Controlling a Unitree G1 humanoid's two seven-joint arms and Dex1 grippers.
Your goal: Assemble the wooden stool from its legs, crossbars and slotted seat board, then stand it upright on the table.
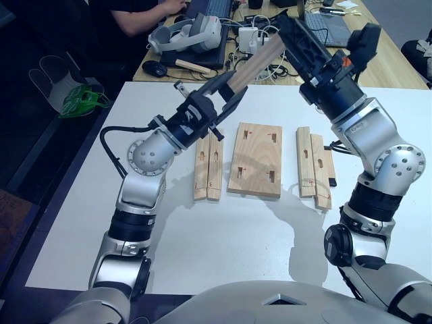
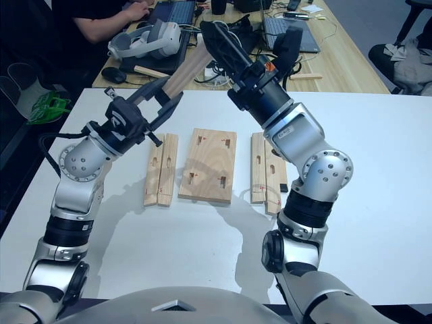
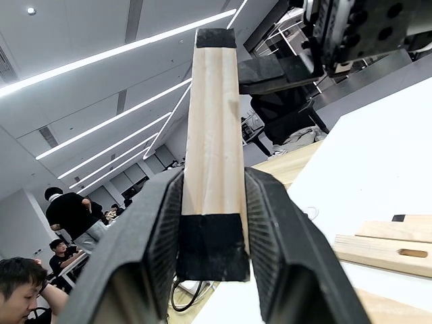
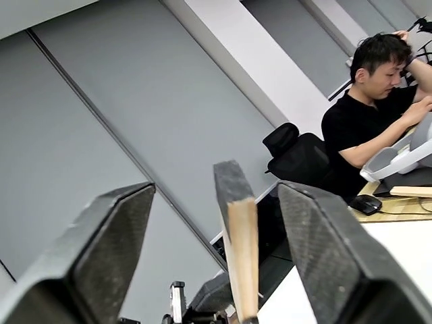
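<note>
Between the fingers of the left gripper point(image 1: 233, 84) a wooden crossbar point(image 1: 262, 59) with black end caps is clamped by its lower end, both pads point(image 3: 162, 229) pressed flat against its sides. From there the crossbar slants up and away over the table point(image 1: 202, 250). Its upper cap stands inside the gap of the right gripper point(image 2: 250, 30), whose fingers point(image 4: 324, 250) are spread wide on either side of it. The right wrist view shows clear space between the cap and each finger, so this gripper holds nothing. Below and between the two grippers the board point(image 1: 255, 158) lies flat on the table with its slots facing up. Under the left gripper, just beside the board, a pair of slotted pieces point(image 1: 208, 165) lies flat, the two touching along their long edges. On the board's other side, beneath the right arm, more pieces point(image 1: 314, 169) lie flat and close together, a little apart from the board.
</note>
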